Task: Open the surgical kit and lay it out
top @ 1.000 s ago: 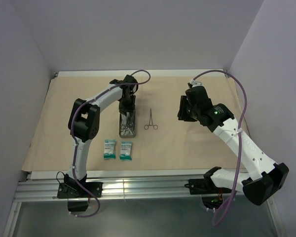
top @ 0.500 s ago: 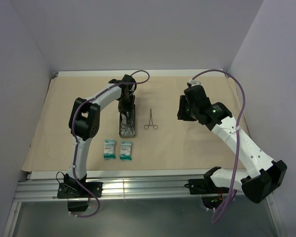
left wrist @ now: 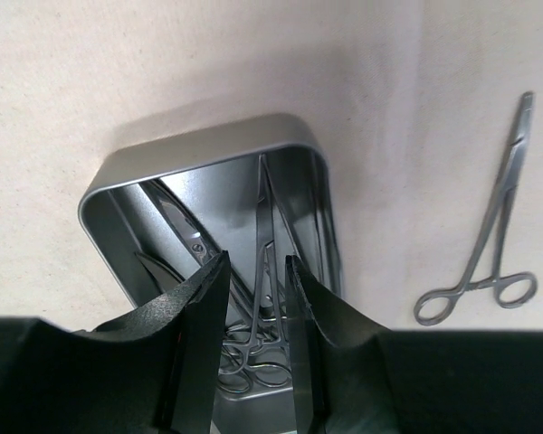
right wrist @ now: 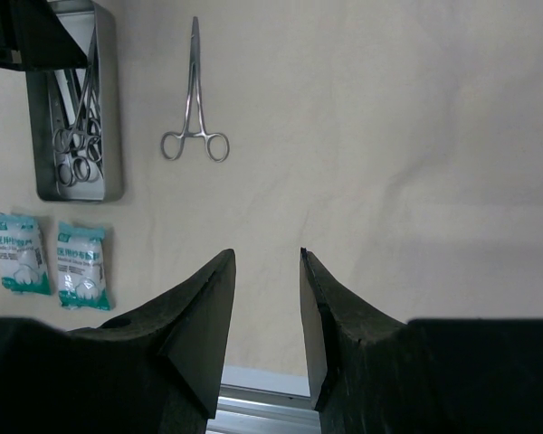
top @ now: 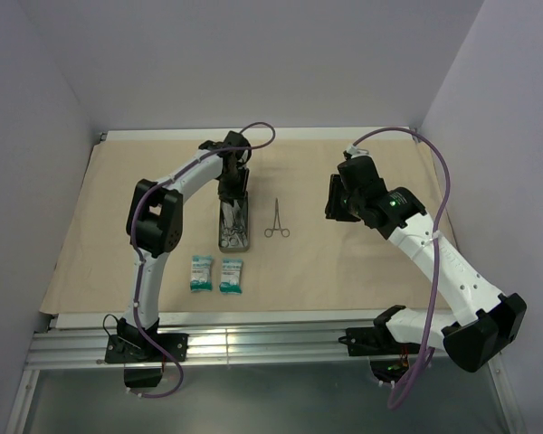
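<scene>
Tray of rounded grey metal holds shiny forceps; left tool, right tool spread.

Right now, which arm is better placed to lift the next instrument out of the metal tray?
Left. Its tool hangs open right over the tray, with the instruments showing in its gap. The right tool is open too, but off over bare drape, well apart from the tray.

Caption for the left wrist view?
Left pincer open over the tray of instruments; one forceps lies beside it on the drape.
</scene>
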Motion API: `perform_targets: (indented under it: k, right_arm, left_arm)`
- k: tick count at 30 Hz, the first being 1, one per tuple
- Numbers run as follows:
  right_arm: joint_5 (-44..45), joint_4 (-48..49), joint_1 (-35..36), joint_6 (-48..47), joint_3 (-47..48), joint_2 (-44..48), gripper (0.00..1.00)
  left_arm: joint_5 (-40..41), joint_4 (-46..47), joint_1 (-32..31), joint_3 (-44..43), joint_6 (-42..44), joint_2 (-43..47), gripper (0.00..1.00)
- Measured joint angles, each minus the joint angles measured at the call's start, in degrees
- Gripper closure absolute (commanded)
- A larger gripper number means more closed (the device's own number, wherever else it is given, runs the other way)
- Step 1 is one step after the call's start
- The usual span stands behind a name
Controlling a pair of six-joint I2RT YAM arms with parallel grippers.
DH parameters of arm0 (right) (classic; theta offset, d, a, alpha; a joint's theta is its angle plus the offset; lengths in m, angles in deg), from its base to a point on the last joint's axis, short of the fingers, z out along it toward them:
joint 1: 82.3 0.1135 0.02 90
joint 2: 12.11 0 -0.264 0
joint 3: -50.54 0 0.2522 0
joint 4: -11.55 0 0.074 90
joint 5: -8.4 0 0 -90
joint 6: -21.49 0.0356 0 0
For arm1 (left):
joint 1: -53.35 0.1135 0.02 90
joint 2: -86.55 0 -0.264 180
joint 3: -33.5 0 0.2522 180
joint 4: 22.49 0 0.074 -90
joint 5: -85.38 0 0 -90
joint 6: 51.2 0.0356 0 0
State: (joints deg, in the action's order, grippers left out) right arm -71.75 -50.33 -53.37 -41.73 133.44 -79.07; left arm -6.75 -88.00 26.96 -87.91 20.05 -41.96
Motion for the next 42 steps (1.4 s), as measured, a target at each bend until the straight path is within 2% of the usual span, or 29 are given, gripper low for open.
perform_targets:
  k: [7,29,38,40,42]
  right_arm:
    - [0.04,-0.02,0.00,0.00,0.00,0.00,0.58]
    - [0.22,-0.13,0.00,0.61,-0.02,0.09,0.58]
    - [0.24,-0.13,0.00,0.92,-0.02,0.15,0.58]
    - [0.24,-0.13,0.00,1.01,-0.02,0.17,0.58]
    - [0.22,-0.15,0.00,1.07,-0.02,0.22,0.58]
  left_arm:
    - [-0.52,-0.07,0.00,-1.66,0.04,0.00,0.62]
    - [-2.05,0.48,-0.11,2.99,0.61,-0.02,0.66]
    - [-2.08,0.44,-0.50,3.32,1.55,-0.37,0.76]
    - [-2.10,0.46,-0.50,3.32,1.57,-0.44,0.81]
    - [-2.19,0.44,-0.52,3.30,1.51,-0.44,0.92]
